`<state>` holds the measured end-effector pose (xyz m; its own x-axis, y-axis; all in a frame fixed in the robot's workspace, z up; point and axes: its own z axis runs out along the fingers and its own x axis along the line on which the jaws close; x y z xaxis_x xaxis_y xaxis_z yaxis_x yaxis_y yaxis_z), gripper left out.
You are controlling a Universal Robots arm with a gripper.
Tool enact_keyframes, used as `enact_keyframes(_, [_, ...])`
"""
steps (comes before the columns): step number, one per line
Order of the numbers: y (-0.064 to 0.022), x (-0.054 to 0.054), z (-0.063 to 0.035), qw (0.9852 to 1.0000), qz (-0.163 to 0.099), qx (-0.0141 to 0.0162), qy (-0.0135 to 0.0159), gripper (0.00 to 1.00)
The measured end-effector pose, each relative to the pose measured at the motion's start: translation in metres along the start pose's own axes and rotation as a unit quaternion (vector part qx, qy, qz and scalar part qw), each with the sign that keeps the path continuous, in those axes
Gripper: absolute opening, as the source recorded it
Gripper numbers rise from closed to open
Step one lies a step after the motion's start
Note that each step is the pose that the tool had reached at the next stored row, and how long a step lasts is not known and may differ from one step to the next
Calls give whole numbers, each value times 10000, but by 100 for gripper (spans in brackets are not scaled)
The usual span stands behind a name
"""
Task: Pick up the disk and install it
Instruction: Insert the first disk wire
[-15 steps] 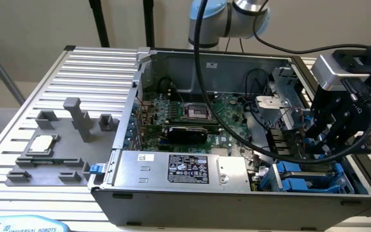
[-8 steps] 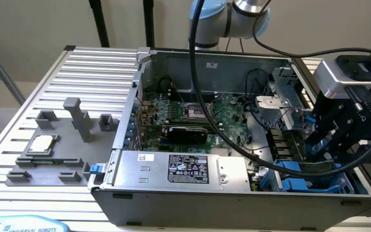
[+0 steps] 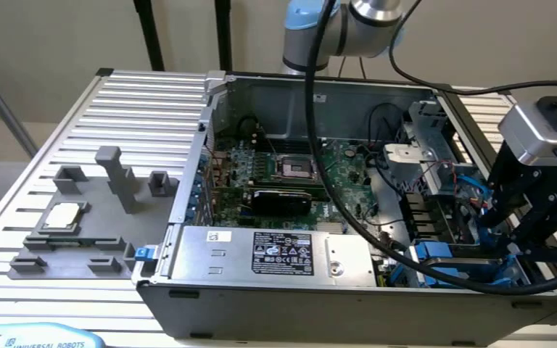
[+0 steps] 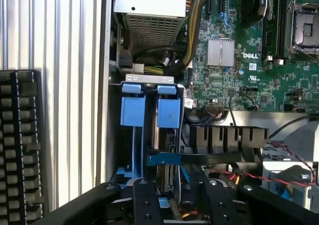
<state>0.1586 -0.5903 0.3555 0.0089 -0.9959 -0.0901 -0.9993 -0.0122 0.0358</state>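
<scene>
The disk, framed by blue plastic rails, stands on edge in the drive bay of the open computer case, beside a second blue-railed carrier. In the exterior view the blue rails of the disk sit at the case's front corner on the exterior view's right. My gripper hangs directly over the bay, and its black fingers stand apart on either side of the disk's near end, with gaps showing. The gripper is low beside the case wall, and nothing is between its jaws.
A black cable with a blue plug crosses the bay. The motherboard, the power supply and loose wires crowd around it. A keyboard lies outside the case. A grey fixture holds a CPU chip.
</scene>
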Motion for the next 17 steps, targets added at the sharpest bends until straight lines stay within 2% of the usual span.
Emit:
enact_keyframes(5, [-137,26,-7,10000,-5,0,-48,40])
enact_keyframes(12, [-151,29,11,9997,-250,-23,-54,40])
enact_keyframes(17, [-162,33,40,9992,-393,-34,-110,40])
